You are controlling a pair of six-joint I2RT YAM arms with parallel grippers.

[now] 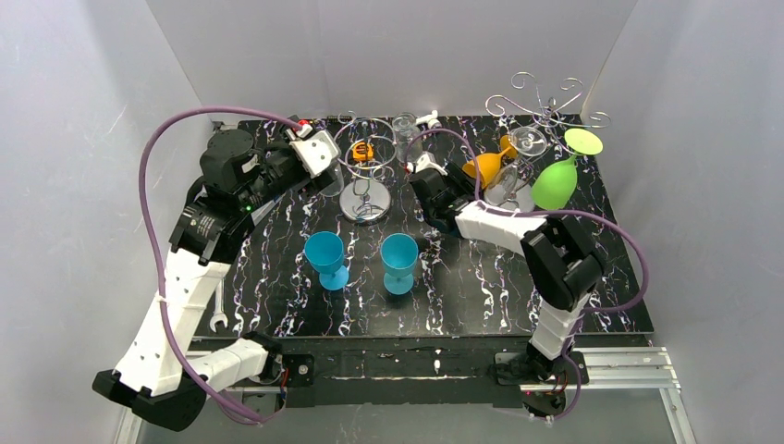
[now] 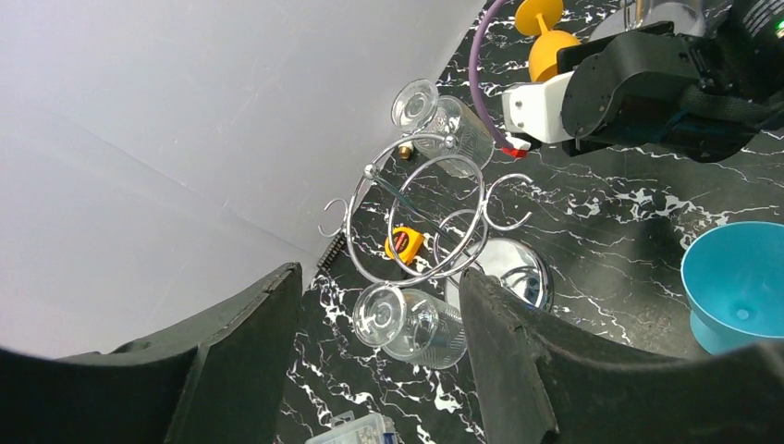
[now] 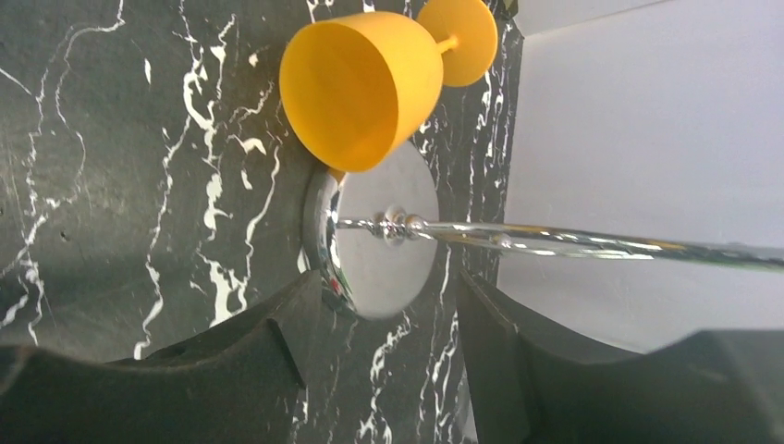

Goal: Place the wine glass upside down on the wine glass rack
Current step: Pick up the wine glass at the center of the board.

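Black marbled desk point(image 1: 481, 305): green glass point(image 1: 555, 185) hung upside down on rack point(image 1: 547, 109); orange glass point(image 1: 487, 168) lay by its base, unlifted. Left jaws, right jaws stood wide, empty.

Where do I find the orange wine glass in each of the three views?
Top external: the orange wine glass is right of centre, by the wine glass rack.
Left wrist: at the top edge, right of centre.
Right wrist: upper centre, on its side, mouth towards the camera.
Shared landmark: the black marbled tabletop.
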